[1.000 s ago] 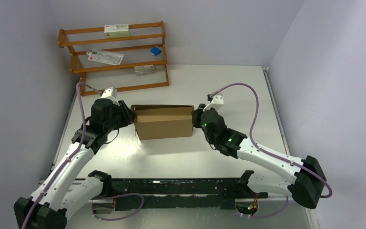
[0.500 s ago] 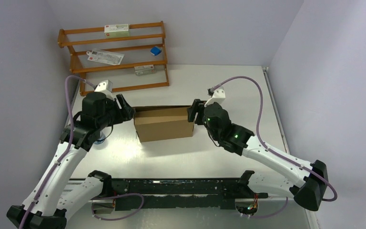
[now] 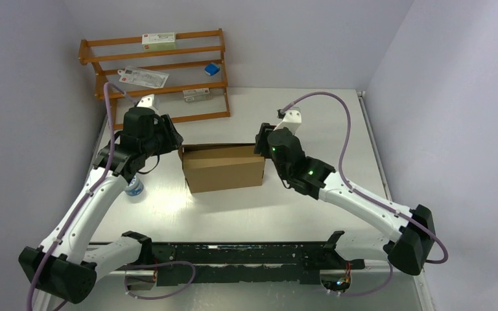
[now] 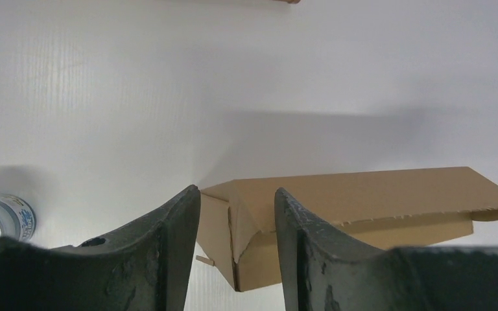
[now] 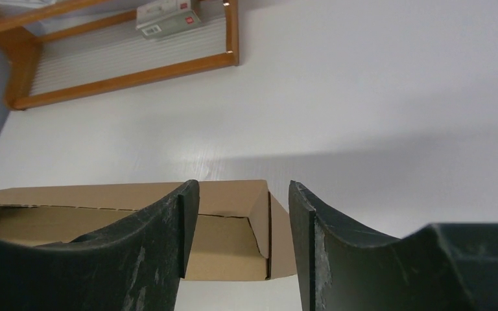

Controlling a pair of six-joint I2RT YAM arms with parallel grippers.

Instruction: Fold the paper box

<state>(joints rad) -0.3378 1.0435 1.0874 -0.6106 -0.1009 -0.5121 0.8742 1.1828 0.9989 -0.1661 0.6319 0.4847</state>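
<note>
The paper box (image 3: pixel 224 167) is plain brown cardboard, standing in the middle of the table with its lid flap raised along the far side. My left gripper (image 3: pixel 172 144) is open, just left of and above the box's left end; in the left wrist view the box corner (image 4: pixel 253 227) shows between the open fingers. My right gripper (image 3: pixel 260 144) is open above the box's right end; in the right wrist view the box's open right corner (image 5: pixel 246 233) lies below, between the fingers. Neither gripper touches the box.
An orange wooden rack (image 3: pixel 155 74) with small white cartons and a blue item stands at the back left. A small blue-and-white bottle (image 3: pixel 134 189) lies left of the box under my left arm, also in the left wrist view (image 4: pixel 0 219). Walls close in on both sides.
Both grippers have let go of the box ends and risen, moving back toward the far side. The box stays in place with its ends folded up.
</note>
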